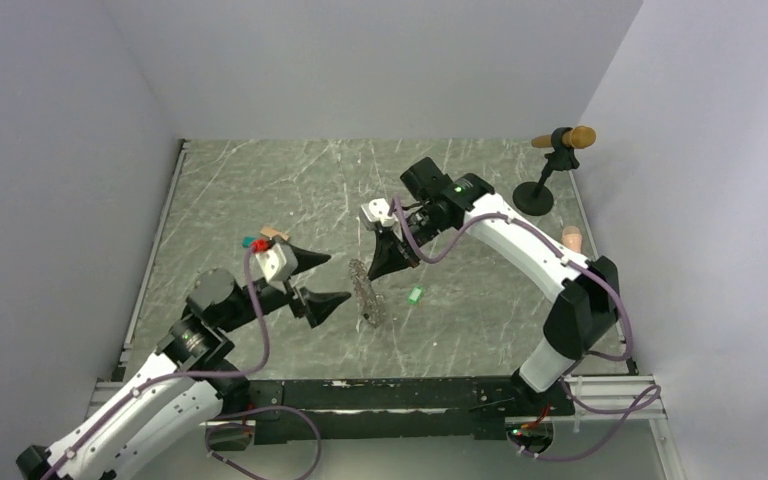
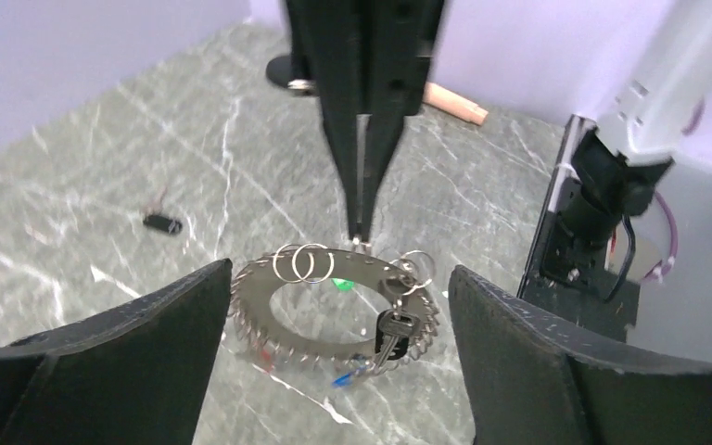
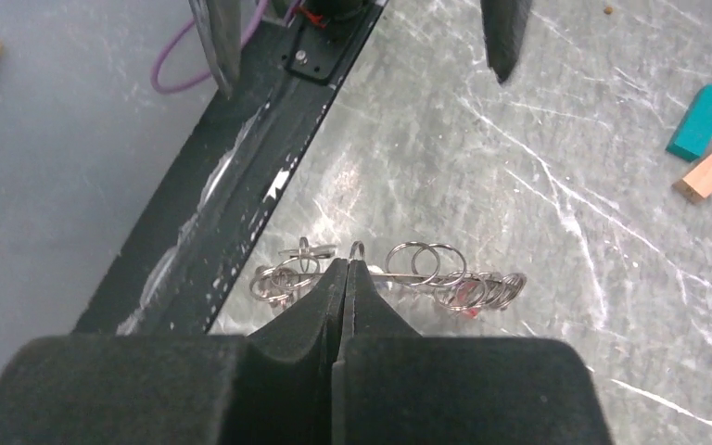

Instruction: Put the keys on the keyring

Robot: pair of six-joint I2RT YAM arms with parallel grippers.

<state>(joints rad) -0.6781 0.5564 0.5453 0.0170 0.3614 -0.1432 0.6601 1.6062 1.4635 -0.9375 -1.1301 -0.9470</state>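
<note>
Right gripper [image 1: 375, 270]: clamped flat, no gap between pads, on upper rim of keyring [image 1: 368, 295], centre of top view. Left gripper [image 1: 339, 277]: spread wide, nothing in it, just left of ring, mouth toward it

Ring stood steeply on edge. From above a thin strip, long axis from upper left to lower right of frame, close to vertical. Full face toward left wrist camera, hole open to it, pinch point near middle of that frame. Lower rim: contact with table not clear

Handling, as judged:
- thin stiff metal, no flex in hoop, modest weight with its fringe of small keys
- slick narrow edge, likely to pivot or swing about a single pinch
- loose keys and split rings free to dangle and snag
- not fragile
- best hold across the flat of the rim, as taken now; a second hold on the far side probably needed to stop swing

Green key [image 1: 415, 294]: flat on table, right of ring in top view, apart from it. Tiny, light; plastic head the only fair grip. Too small to tell which end points where

Blue fleck [image 2: 340, 378] below lower rim in left wrist view, perhaps the other key; too small to tell
</note>
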